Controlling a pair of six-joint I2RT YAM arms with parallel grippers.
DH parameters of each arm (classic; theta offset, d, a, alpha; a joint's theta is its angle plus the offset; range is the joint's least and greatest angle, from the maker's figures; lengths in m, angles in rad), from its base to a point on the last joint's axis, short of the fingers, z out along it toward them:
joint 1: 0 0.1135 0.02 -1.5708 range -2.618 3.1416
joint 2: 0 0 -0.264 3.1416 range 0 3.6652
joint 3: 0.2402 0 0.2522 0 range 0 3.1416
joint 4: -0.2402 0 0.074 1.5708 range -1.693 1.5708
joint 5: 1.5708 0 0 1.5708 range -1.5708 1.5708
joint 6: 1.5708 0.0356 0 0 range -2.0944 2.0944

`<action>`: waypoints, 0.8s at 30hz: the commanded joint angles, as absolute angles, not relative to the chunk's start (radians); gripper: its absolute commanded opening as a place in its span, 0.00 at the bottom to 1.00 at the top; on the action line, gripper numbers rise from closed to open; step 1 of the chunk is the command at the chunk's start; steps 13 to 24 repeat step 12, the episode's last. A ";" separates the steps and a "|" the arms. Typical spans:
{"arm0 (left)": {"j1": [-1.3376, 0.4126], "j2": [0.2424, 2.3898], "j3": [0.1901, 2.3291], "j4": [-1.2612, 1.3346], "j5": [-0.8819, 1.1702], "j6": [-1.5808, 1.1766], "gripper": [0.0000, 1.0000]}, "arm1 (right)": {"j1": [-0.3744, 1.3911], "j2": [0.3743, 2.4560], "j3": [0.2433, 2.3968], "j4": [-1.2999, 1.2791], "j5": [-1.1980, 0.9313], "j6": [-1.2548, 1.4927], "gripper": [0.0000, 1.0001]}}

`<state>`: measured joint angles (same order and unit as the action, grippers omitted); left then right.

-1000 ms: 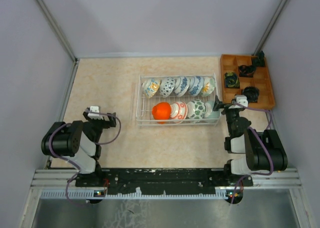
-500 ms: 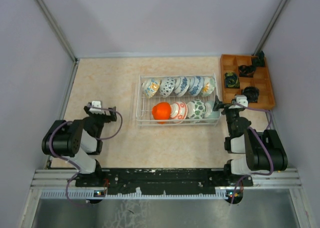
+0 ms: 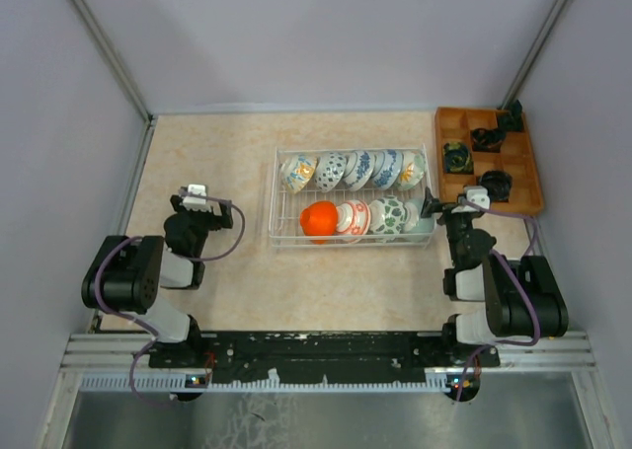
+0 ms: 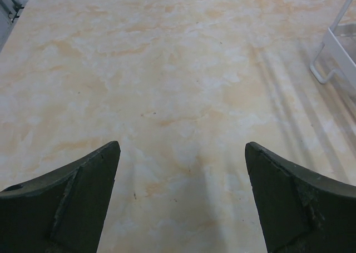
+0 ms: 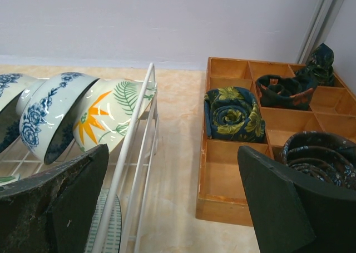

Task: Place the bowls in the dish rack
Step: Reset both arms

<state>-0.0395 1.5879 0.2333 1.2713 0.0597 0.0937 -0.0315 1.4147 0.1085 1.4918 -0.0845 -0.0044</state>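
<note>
– Wire dish rack (image 3: 284, 222), pale, with raised sides. Placed where?
– Sits on the table (image 3: 207, 153), right of centre, near the orange wooden tray (image 3: 456, 123). Carries all nine bowls (image 3: 358, 169) on edge in two rows: five along the far side, four along the near side, among them the orange bowl (image 3: 318, 219) and the green-patterned bowl (image 3: 387, 215).
– And the pincers?
– Stand wide apart on the left gripper (image 4: 181, 147), with nothing between, above beige marbled table top well left of the rack. Stand equally wide and bare on the right gripper (image 5: 172, 153), well above the table at the rack's right end, with one finger before the wire wall and the other before the tray.
– Gained from the overhead view alone?
– Gives the full count of bowls, both rows and both arms at once.
– From the right wrist?
– Brings out detail too small from above: blue floral bands on the blue-banded bowl (image 5: 53, 114), an orange flower with green fern leaves on the fern-leaf bowl (image 5: 111, 117) beside it, and leaf prints on the dark rolled cloths (image 5: 233, 113) in the tray's compartments.
– From the left wrist?
– Offers only table top and one corner of the rack at the right edge.
– Any lettering?
– Cannot tell; too small to read.
</note>
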 commanded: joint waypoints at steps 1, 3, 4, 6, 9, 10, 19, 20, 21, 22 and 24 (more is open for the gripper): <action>-0.044 1.592 0.249 1.265 0.046 0.089 0.99 | -0.005 1.442 0.145 1.287 -0.166 -0.047 0.99; -0.044 1.593 0.247 1.267 0.046 0.089 0.99 | -0.006 1.442 0.145 1.283 -0.166 -0.046 0.99; -0.044 1.592 0.247 1.267 0.046 0.090 0.99 | -0.006 1.442 0.146 1.283 -0.164 -0.046 0.99; -0.044 1.592 0.247 1.267 0.046 0.089 0.99 | -0.006 1.442 0.146 1.284 -0.164 -0.046 0.99; -0.044 1.592 0.247 1.267 0.046 0.089 1.00 | -0.006 1.442 0.147 1.282 -0.163 -0.046 0.99; -0.044 1.592 0.247 1.267 0.047 0.090 1.00 | -0.006 1.442 0.147 1.281 -0.164 -0.046 0.99; -0.045 1.592 0.247 1.267 0.046 0.090 1.00 | -0.006 1.442 0.147 1.282 -0.163 -0.046 0.99; -0.045 1.592 0.247 1.267 0.046 0.090 1.00 | -0.006 1.442 0.147 1.282 -0.163 -0.046 0.99; -0.045 1.592 0.247 1.267 0.046 0.090 1.00 | -0.006 1.442 0.147 1.282 -0.163 -0.046 0.99; -0.045 1.592 0.247 1.267 0.046 0.090 1.00 | -0.006 1.442 0.147 1.282 -0.163 -0.046 0.99; -0.045 1.592 0.247 1.267 0.046 0.090 1.00 | -0.006 1.442 0.147 1.282 -0.163 -0.046 0.99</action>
